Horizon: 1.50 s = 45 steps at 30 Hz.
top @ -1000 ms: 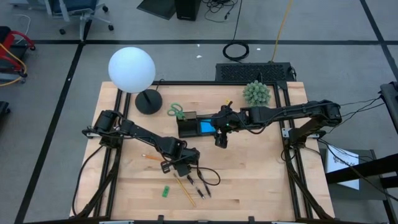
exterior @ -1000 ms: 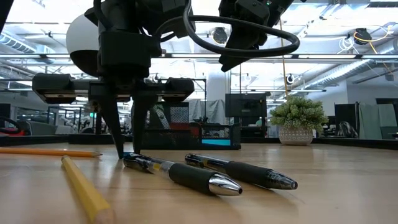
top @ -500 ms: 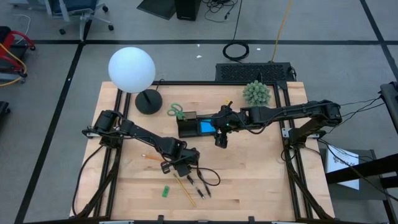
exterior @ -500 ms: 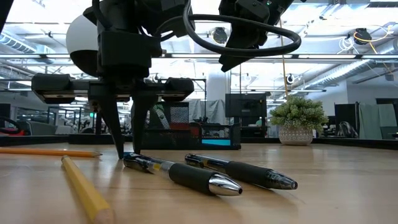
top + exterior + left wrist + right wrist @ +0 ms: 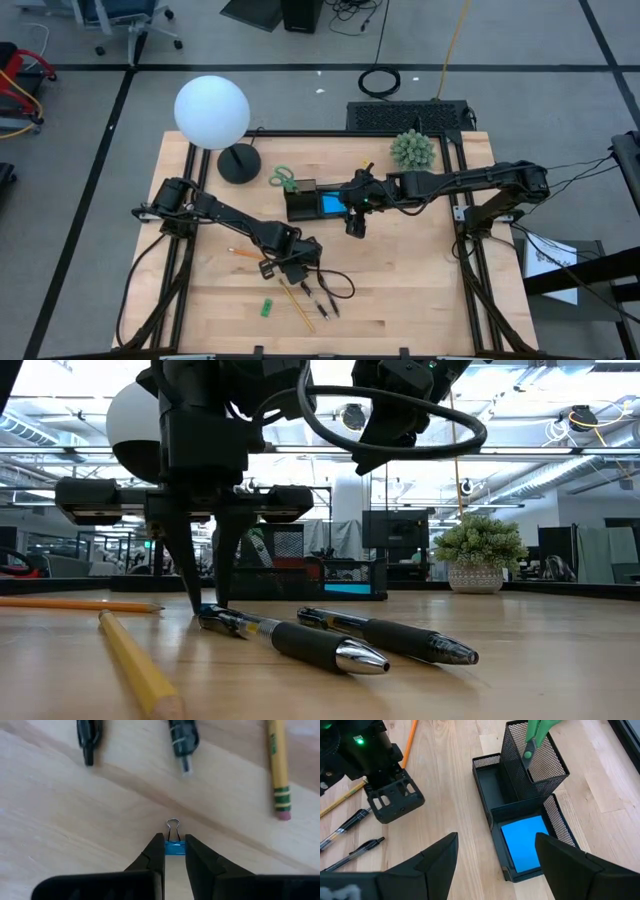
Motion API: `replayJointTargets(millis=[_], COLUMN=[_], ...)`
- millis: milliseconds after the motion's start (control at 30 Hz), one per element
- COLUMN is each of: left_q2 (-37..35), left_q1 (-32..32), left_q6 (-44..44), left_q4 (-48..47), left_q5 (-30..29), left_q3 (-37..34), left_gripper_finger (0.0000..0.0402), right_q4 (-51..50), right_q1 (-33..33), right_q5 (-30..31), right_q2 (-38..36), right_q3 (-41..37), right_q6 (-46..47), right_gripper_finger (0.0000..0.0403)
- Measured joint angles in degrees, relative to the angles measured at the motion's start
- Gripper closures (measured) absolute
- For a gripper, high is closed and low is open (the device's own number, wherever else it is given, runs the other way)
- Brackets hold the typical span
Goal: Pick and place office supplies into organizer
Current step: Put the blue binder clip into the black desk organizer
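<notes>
**Left wrist view: fingers pinch a blue binder clip on the table**

Left wrist view shows the left gripper (image 5: pixel 175 851) down at the wooden table (image 5: pixel 60 820), its two dark fingers (image 5: pixel 154 854) clamped on a small blue binder clip (image 5: pixel 175 847), whose wire loop points straight ahead of the fingertips. Just beyond the clip lie two dark pens (image 5: pixel 184 742), both with their long axes running away from the gripper and their near ends toward it; off to one side a yellow pencil (image 5: pixel 278 770) lies roughly parallel, eraser end nearest. From table height, the same fingers (image 5: pixel 215 570) stand upright, tips at the tabletop beside the end of the nearer pen.

Farther across the table, the right gripper (image 5: pixel 492 855) hovers with its fingers wide apart and nothing between them, directly above the black mesh organizer (image 5: pixel 485 785). Below it, the low front compartment holds a blue sticky pad (image 5: pixel 524 844) lying flat; the tall mesh cup behind holds green-handled scissors (image 5: pixel 536 737) standing on end, handles up and leaning. The narrow side compartment looks bare. An orange pencil (image 5: pixel 410 740) lies beyond the left arm.
</notes>
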Motion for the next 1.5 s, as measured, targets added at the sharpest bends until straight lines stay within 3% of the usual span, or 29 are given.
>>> replayJointTargets(millis=[600, 1500], left_q2=[-0.1, -0.3], left_q1=[-0.3, 0.5], left_q6=[-2.2, -6.8], left_q4=[-4.9, -16.6], left_q5=[-6.9, -8.8], left_q3=[0.5, 8.3], left_gripper_finger=[0.0355, 0.0355], right_q4=[0.5, 3.0], right_q1=[0.0, 0.0], right_q5=[0.2, 0.2], right_q2=[0.0, 0.0], right_q3=[0.0, 0.0], right_q6=[-0.4, -1.1], right_gripper_finger=[0.0149, 0.0149])
